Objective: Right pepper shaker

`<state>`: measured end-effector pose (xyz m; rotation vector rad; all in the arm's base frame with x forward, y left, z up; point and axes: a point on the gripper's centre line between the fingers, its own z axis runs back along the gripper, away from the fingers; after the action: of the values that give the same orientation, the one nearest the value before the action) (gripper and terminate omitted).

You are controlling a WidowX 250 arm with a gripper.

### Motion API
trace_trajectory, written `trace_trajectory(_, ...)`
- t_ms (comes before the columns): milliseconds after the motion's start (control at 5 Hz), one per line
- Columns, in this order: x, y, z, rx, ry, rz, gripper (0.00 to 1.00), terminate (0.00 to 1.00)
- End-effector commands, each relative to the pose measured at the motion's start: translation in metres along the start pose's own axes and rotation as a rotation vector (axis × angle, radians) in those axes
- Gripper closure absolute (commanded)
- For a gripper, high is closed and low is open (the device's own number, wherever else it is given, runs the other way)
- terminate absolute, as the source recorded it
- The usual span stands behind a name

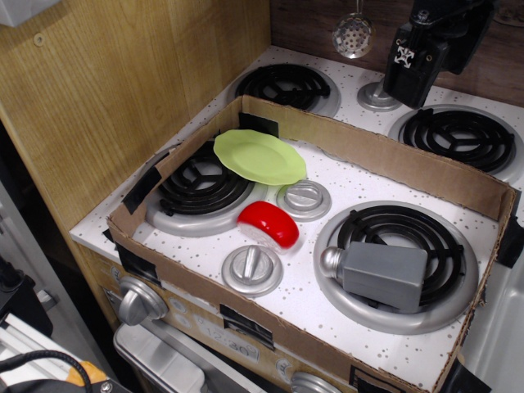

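The pepper shaker (pixel 383 274) is a matte grey block with a shiny silver cap (pixel 331 262). It lies on its side on the front right burner (pixel 454 291), cap pointing left. My gripper (pixel 403 86) is a black tool at the top right, high above the back of the stove and far from the shaker. Its fingertips are not clear, so I cannot tell if it is open or shut. Nothing shows in it.
A cardboard wall (pixel 385 151) rings the front stove area. Inside are a green plate (pixel 259 155) resting on the front left burner (pixel 199 187), a red toy (pixel 270 223) and two round silver knobs (pixel 304 198) (pixel 252 268). A strainer (pixel 352 34) hangs at the back. A wooden panel (pixel 123 90) stands at the left.
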<state>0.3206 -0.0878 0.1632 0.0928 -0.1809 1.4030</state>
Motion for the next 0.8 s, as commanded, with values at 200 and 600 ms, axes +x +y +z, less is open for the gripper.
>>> trace_trajectory(200,-0.003,0.012,-0.004,-0.001,-0.004,0.092,0.0,0.0)
trace_trajectory(600,-0.016,0.044,-0.015,0.063,0.041,0.327,0.0,0.0)
